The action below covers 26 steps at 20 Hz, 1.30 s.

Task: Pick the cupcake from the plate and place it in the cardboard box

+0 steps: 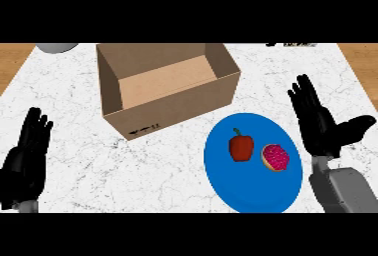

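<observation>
The counter [74,100] is white marble with thin grey veins, and it fills most of the head view. Bare wood [15,55] shows past its far left and far right corners. At the far left edge sits part of a grey round thing [57,47], cut off by the view. A few small dark things [291,44] lie at the far right edge, too small to name. The box [177,107] stands open-topped in the far middle, turned at an angle, its brown inside bare. Its near wall carries small black marks low on the left; they cannot be read. The plate [251,192] is blue and lies right of centre, near the box's near corner but apart from it, and its near rim comes close to the counter's near edge. On the plate a red pepper [241,146] stands beside the cupcake [276,157], which has a pink speckled top and lies on the plate's right half, just apart from the pepper. The right hand [317,125] is just right of the plate, fingers straight and pointing away, thumb spread to the right, holding nothing. The left hand [26,160] rests at the left edge, fingers up and straight, holding nothing. Bare marble lies between the left hand, the box and the plate.
</observation>
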{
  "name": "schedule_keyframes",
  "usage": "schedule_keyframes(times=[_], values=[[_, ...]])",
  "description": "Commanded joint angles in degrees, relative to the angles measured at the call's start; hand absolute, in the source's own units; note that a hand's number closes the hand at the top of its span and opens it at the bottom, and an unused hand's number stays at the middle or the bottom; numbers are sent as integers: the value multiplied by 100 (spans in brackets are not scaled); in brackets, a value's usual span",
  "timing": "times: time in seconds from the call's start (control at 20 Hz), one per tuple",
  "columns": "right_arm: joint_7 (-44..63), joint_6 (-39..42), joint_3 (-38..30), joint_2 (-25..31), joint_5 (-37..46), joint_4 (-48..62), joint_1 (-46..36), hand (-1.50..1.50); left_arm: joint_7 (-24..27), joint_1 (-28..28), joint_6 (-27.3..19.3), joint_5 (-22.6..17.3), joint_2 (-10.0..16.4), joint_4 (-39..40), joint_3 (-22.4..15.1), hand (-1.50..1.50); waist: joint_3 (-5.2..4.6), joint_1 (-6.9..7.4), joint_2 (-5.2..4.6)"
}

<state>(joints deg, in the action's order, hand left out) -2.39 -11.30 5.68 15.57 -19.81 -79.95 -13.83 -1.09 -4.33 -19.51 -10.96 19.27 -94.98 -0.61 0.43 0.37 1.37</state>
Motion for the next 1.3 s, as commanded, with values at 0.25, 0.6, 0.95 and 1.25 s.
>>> schedule_keyframes(times=[0.25,0.6,0.95,1.25], values=[[-546,563,-70,135,28,-846,-1333,-150,-199,291,230,1080,507,408,-644,0,-37,-35,-144],[-1131,-1083,-321,-194,1091,-273,160,-150,-347,568,652,877,347,858,-643,0,-40,-93,-141],[-154,7,184,1693,2282,-550,259,-150,-316,279,563,1103,210,574,-695,0,-57,-87,-114],[1183,1402,835,2890,2690,-1015,111,-150,-436,456,605,1123,172,684,-709,0,-65,-85,-111]])
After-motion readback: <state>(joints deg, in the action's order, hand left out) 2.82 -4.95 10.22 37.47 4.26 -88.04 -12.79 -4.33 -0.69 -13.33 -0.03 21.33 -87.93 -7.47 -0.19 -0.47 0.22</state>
